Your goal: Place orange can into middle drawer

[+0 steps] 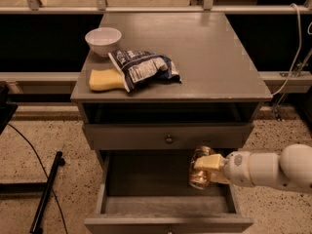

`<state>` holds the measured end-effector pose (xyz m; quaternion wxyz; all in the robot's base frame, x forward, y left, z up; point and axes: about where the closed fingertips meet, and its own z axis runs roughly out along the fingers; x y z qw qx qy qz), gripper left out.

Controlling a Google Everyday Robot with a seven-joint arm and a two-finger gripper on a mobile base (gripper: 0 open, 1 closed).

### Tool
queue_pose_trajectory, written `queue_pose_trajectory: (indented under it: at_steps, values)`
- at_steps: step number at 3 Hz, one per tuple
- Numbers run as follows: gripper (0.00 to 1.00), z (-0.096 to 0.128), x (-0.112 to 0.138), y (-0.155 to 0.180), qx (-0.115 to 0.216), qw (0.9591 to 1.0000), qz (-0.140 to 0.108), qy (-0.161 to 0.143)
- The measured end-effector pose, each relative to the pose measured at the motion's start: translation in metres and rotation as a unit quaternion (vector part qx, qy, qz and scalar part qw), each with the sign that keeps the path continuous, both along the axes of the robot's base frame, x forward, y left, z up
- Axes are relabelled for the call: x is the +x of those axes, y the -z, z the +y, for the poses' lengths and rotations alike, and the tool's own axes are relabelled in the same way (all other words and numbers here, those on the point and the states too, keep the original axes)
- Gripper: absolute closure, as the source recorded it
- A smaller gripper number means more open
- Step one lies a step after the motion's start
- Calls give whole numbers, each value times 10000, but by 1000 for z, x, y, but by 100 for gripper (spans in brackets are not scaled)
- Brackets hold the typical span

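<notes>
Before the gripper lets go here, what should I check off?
1. Wide grey wooden middle drawer pulled open: ok.
2. Shiny orange metal can gripped by the gripper, which reaches in from the right: ok.
3. Can over the drawer floor, inside the right wall: ok.
4. Can touching the drawer floor: cannot tell.
5. Upper grey drawer front shut and behind the can, not blocking it: ok.
6. White bowl, yellow sponge and crumpled snack bag up on the cabinet top, away from the arm: ok.
</notes>
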<state>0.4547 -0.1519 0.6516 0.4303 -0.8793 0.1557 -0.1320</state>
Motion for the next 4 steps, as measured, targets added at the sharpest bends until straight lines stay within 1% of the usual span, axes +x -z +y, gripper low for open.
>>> queue_pose_trajectory:
  at_steps: [1,2,3,4]
  values:
    - [100,7,3,97,-333,9980,475,-266]
    - [100,13,-6,170,-592,9942,682,-588]
    - [100,15,-4,200,-717,9927,694,-684]
    - [100,14,14,199,-658,9947,565,-545]
